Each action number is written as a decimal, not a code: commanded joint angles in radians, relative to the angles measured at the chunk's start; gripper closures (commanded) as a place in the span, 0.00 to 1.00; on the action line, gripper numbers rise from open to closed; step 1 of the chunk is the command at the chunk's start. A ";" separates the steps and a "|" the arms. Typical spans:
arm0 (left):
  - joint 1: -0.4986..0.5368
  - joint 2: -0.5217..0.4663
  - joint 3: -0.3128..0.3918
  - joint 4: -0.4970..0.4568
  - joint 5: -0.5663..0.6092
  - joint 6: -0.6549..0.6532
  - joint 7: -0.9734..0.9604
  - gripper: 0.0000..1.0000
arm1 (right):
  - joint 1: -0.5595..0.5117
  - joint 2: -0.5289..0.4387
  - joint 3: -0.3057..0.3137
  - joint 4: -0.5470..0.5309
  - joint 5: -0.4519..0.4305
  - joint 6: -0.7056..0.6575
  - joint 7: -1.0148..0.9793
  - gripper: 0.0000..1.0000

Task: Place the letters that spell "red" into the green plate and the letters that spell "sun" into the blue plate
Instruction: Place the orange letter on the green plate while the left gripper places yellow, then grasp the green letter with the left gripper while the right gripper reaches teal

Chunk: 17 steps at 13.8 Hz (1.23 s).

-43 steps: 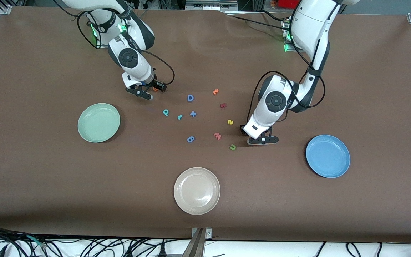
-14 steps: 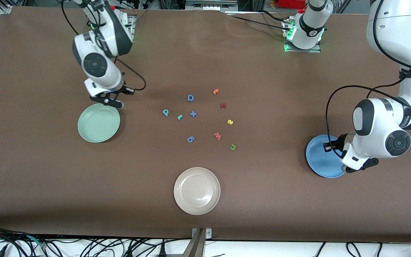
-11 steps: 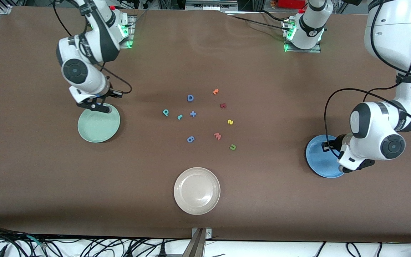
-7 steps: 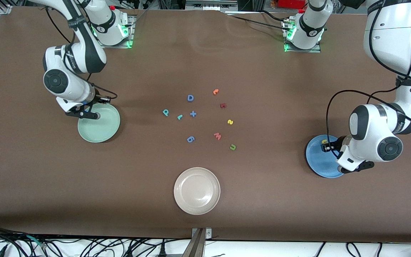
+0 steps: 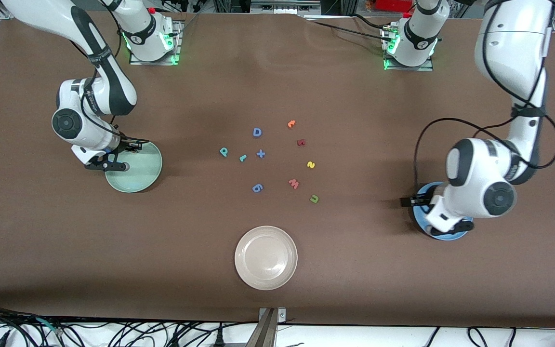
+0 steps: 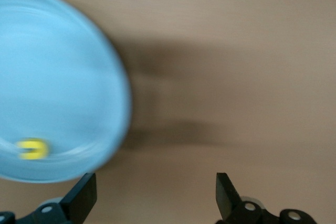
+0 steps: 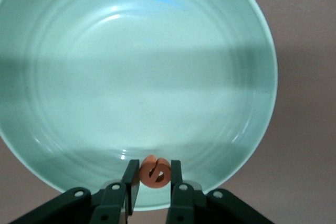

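While I held both arms over their plates, I recorded the following.

Right gripper (image 7: 154, 182): fingers pinched on the orange "e" (image 7: 155, 172), carried above the green plate (image 5: 148, 169) just inside its rim, so I judged a release there would land it in the plate.

Left gripper (image 6: 156, 195): fingers spread wide with nothing between them, over the edge of the blue plate (image 6: 63, 77); I judged it had let go of its load.

Yellow arch (image 6: 32, 149): lay inside the blue plate near its rim, seen only from the left wrist; the arm hid it in the front view.

Remaining "red" letters: teal "d" (image 5: 223, 152) and teal "r" (image 5: 243, 157) lay side by side on the table (image 5: 65, 250), among the middle cluster.

Remaining "sun" letters: yellow "s" (image 5: 310, 165) and olive arch (image 5: 314, 198) lay at the cluster's end toward the left arm.

Distractors: blue D (image 5: 257, 132), pink W (image 5: 294, 183) and dark red letter (image 5: 301, 142) sat close among them; I judged a narrow approach was needed.

Open room: bare table lay between cluster and each plate.
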 commanded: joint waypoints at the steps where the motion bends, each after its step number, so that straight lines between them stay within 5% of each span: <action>1: -0.106 0.000 0.001 -0.001 -0.021 0.077 -0.212 0.00 | -0.017 0.019 0.002 0.012 -0.005 0.017 -0.031 0.88; 4: -0.183 0.028 0.001 0.001 -0.021 0.161 -0.493 0.00 | -0.017 0.020 0.001 0.009 -0.005 0.011 -0.031 0.73; 8: -0.239 0.078 0.001 0.036 -0.018 0.192 -0.818 0.00 | -0.016 0.013 0.002 0.009 0.001 0.008 -0.016 0.20; 11: -0.265 0.118 0.002 0.090 -0.018 0.192 -0.969 0.00 | -0.016 -0.029 0.015 0.015 0.009 -0.053 0.019 0.16; 17: -0.340 0.180 0.002 0.179 -0.020 0.192 -1.149 0.00 | -0.014 -0.095 0.235 0.141 0.010 -0.319 0.370 0.16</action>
